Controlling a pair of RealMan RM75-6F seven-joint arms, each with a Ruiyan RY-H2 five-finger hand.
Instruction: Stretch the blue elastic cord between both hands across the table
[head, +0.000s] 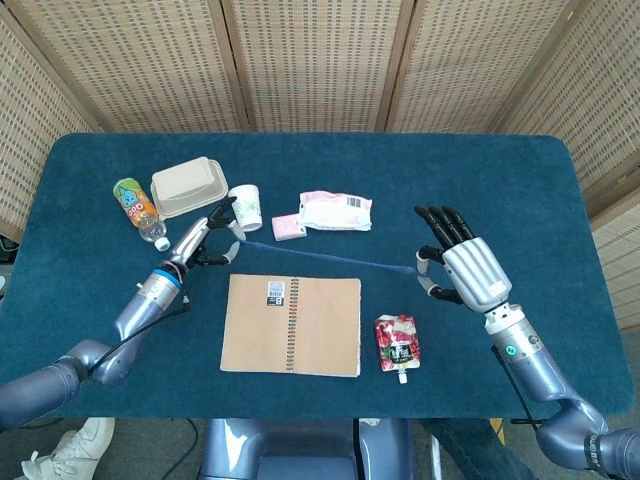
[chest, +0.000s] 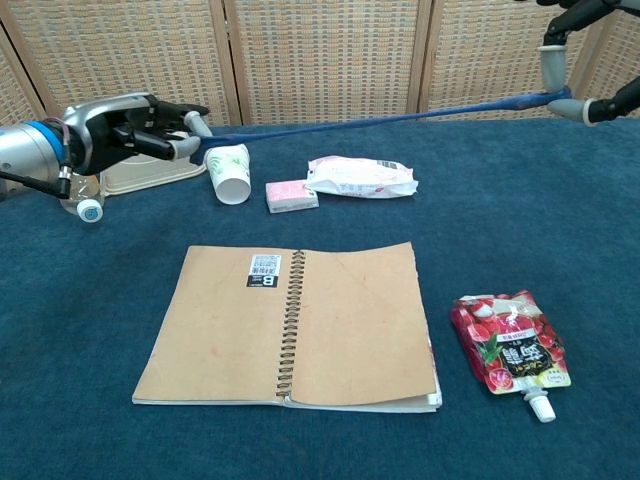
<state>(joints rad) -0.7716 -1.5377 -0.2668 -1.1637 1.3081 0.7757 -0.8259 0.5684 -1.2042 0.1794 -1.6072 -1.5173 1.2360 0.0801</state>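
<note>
A thin blue elastic cord (head: 330, 260) (chest: 390, 118) runs taut above the table from one hand to the other. My left hand (head: 205, 238) (chest: 135, 127) pinches its left end near the paper cup (head: 245, 207) (chest: 230, 172). At the right, my right hand (head: 465, 265) holds the other end between thumb and a finger, its other fingers spread upward. In the chest view only the fingertips (chest: 552, 62) of that hand show at the top right corner. The cord passes above the far edge of the brown spiral notebook (head: 292, 323) (chest: 300, 325).
On the blue table lie a red drink pouch (head: 398, 345) (chest: 512, 350), a pink-and-white snack packet (head: 336, 210) (chest: 360, 177), a small pink box (head: 290, 227) (chest: 292, 195), a beige lidded container (head: 188, 186) and a small bottle (head: 138, 211). Woven screens stand behind.
</note>
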